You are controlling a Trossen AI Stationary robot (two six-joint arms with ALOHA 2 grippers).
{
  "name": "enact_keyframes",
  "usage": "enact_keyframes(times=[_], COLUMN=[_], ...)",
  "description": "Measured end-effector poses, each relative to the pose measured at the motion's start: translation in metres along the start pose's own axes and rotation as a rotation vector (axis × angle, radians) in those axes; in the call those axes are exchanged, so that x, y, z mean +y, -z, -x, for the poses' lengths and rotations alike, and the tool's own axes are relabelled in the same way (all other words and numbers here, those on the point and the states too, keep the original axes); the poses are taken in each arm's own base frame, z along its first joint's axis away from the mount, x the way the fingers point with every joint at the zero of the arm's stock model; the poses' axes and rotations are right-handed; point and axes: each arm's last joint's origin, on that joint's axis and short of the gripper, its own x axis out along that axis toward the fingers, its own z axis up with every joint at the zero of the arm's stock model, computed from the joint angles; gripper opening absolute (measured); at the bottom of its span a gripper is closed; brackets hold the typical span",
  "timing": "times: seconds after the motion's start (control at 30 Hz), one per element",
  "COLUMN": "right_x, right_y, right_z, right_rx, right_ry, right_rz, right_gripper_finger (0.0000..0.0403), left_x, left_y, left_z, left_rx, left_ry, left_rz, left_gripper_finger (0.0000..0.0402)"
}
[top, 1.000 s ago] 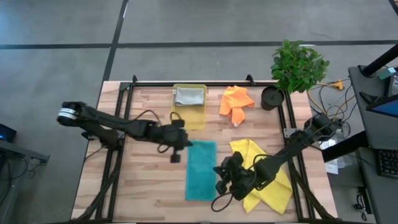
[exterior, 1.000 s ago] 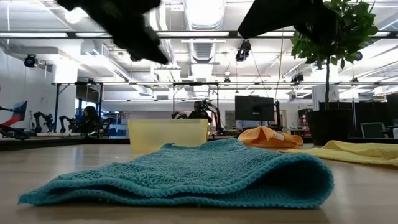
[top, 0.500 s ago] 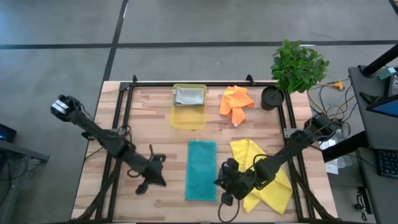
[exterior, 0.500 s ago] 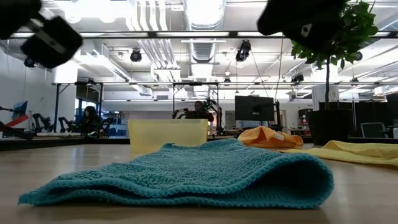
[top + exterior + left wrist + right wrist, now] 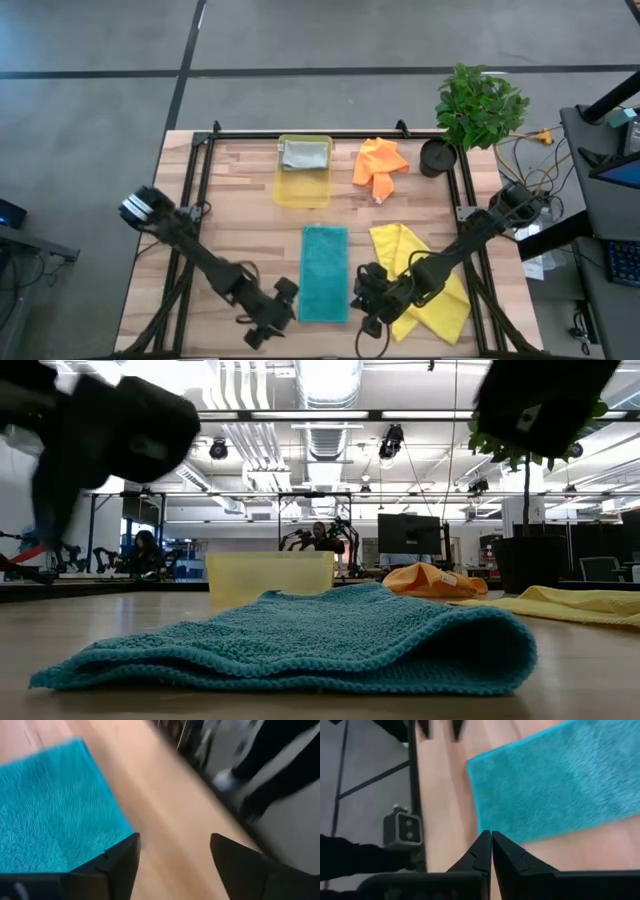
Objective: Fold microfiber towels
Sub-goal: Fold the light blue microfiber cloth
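Midway along the near half of the wooden table [image 5: 240, 190] lies the teal towel [image 5: 324, 272], folded into a narrow rectangle whose long axis runs from the table's near edge toward the yellow plastic tray [image 5: 303, 187]. The grey towel [image 5: 303, 154] sits folded inside that tray, the orange towel [image 5: 379, 165] lies crumpled just beside it, and the yellow towel [image 5: 425, 282] is spread to the teal one's right, partly under the right arm.

The left gripper [image 5: 268, 318] hangs near the teal towel's near left corner with its fingers [image 5: 118, 861] spread wide and nothing between them; a second ago it was up by the tray, and it has since swung down the left side of the table. The right gripper [image 5: 366, 298] sits at the teal towel's near right edge, jaws pressed together, apparently holding nothing, though its tips are hard to make out. It has shifted a little toward the table's near edge. The teal towel itself has not moved.
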Motion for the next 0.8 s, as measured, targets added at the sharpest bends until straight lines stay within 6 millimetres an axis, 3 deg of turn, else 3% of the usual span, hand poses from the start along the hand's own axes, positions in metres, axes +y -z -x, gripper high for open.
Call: enact_keyframes(times=[0.1,0.27,0.8], right_x=[0.005,0.014,0.022], right_y=[0.006,0.017,0.029], right_z=[0.002,0.006,0.011], right_rx=[0.018,0.034,0.049], right_ry=[-0.02,-0.041,-0.058], right_rz=[-0.005,0.012,0.003], right_gripper_finger=[0.0009,0.0009,0.0009], left_x=[0.0,0.001,0.009], left_y=[-0.008,-0.019,-0.003], left_z=[-0.018,-0.032,-0.039], left_rx=[0.124,0.153,0.242], left_ry=[-0.032,-0.082,-0.115], left_rz=[-0.075,-0.207,-0.336], left_gripper_finger=[0.0238,0.0239,0.0239])
